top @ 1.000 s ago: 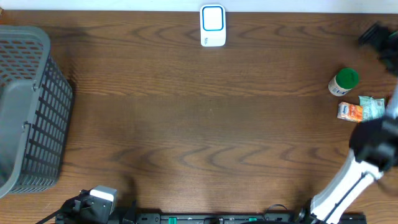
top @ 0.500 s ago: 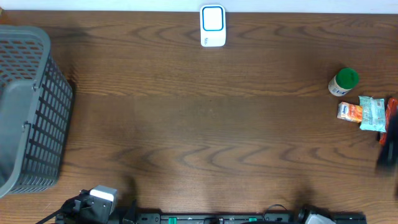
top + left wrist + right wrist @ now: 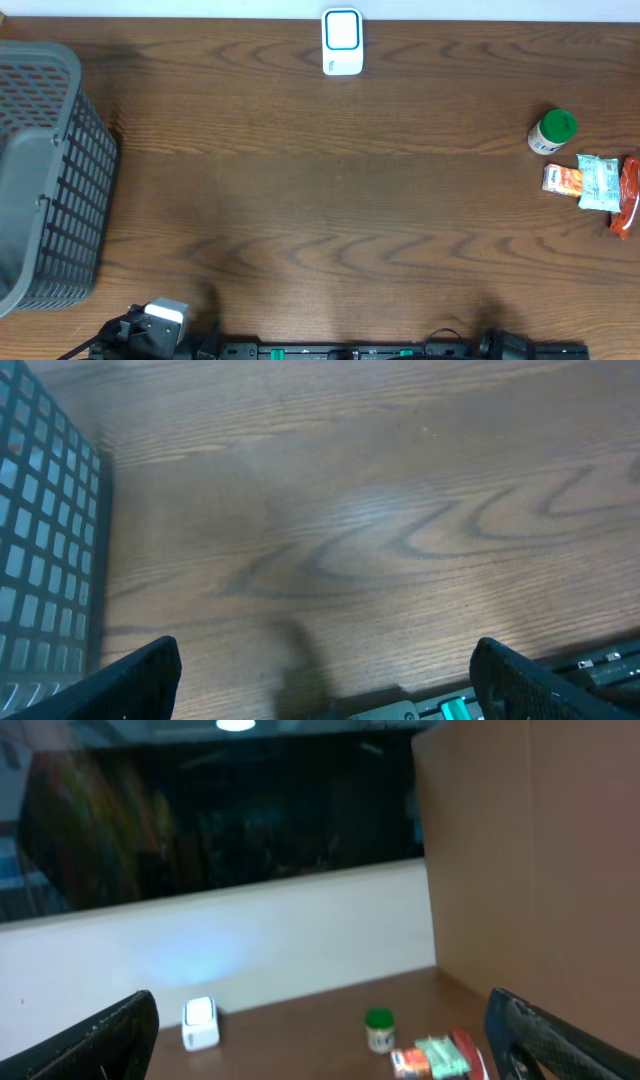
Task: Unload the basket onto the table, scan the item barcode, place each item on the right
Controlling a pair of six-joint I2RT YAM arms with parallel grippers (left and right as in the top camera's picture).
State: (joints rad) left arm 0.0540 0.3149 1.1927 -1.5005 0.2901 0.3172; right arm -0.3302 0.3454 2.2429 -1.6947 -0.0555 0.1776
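Brown table [image 3: 320, 200] | top cam: scanner [image 3: 342, 42] far edge, bottle [image 3: 551, 131] + snack packs [image 3: 596, 183] R side, basket [image 3: 45, 170] L | wrist cams: L gripper [image 3: 325, 680], R gripper [image 3: 320, 1035] wide apart, holding nothing

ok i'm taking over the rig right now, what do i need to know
Left gripper: open, empty, raised over the table by the basket.
Right gripper: open, empty, raised.
Scanner at the far edge; green-capped bottle and three packets on the right.
Done: nothing picked up.
To do: grasp an item, show its barcode to the scanner.
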